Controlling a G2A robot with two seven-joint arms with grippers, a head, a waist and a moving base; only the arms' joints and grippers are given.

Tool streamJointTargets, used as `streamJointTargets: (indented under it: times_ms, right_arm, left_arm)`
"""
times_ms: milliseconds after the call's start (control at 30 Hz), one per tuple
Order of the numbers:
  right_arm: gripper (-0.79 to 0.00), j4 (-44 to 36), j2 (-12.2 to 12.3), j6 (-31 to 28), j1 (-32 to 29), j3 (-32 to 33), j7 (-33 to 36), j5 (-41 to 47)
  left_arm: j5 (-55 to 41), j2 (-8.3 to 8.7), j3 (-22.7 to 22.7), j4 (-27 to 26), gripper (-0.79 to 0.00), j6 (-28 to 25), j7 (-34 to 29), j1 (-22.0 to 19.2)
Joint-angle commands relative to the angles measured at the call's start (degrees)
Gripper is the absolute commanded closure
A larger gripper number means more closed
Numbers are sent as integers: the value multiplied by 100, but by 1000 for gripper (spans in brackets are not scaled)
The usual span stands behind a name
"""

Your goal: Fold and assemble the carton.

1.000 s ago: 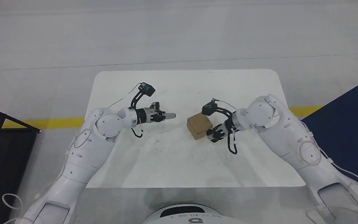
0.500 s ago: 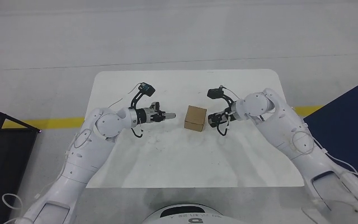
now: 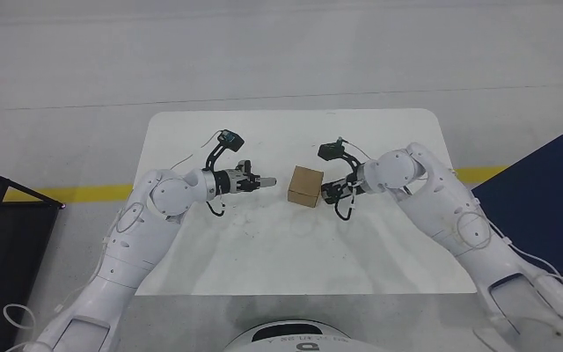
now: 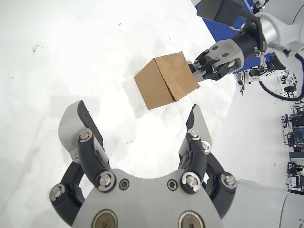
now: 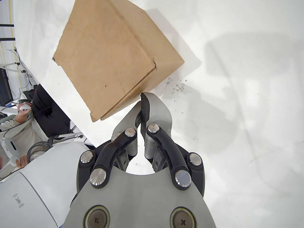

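- Brown cardboard carton sits near the middle of the white table, between the two arms. It's folded up into a closed cube, all faces shut as far as I can see.
- From the left wrist view the carton rests on the table with one vertical corner edge facing that camera. There's a seam running down beside that corner, with a slight gap at the bottom.
- From the right wrist view the carton shows a flap edge along its near side that isn't quite flush, with a thin gap at the corner.
- Left gripper hovers just left of the carton, pointing at it but not touching. Its fingers are spread wide with nothing between them, and the left wrist view shows both ribbed pads apart on the left gripper, with bare table in the gap.
- Right gripper is on the carton's other side. Its fingers are pressed together, holding nothing, and the closed tips butt up against the carton's side face.
- The right wrist view has the right gripper with pads flat against each other and the tip right at the carton's lower edge.
- The left wrist view also catches the right gripper touching the far face of the carton.
- Few small dark specks on the table near the carton.
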Motion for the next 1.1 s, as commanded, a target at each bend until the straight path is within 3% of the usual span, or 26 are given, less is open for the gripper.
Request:
streamJointTargets:
  times_ms: [0, 100, 267, 467, 600, 867, 1067]
  right_arm:
    - [0, 53, 23, -59, -16, 109, -45, 55]
    - [0, -7, 111, -115, -170, 393, -150, 92]
    - [0, -421, 333, -299, -729, 1112, -392, 223]
    - [0, -1055, 538, -429, -1447, 1800, -560, 234]
    - [0, -1312, 606, -408, -1727, 2038, -604, 187]
    - [0, -1532, 667, -395, -1998, 2277, -686, 173]
    - [0, -1701, 705, -633, -2163, 2393, -634, 220]
  left_arm:
    - [0, 0, 0, 0, -785, 0, 0, 0]
    - [148, 5, 7, -11, -785, 85, 40, 10]
    - [1238, -18, 321, -215, -785, 942, -311, -267]
    - [1813, -206, 1089, -217, -785, 1623, -893, -907]
    - [2087, -401, 1650, 52, -785, 2194, -1277, -1374]
    - [1742, -877, 2642, 736, -785, 2233, -1488, -2045]
    - [1475, -1045, 2719, 1157, -785, 2236, -1273, -2253]
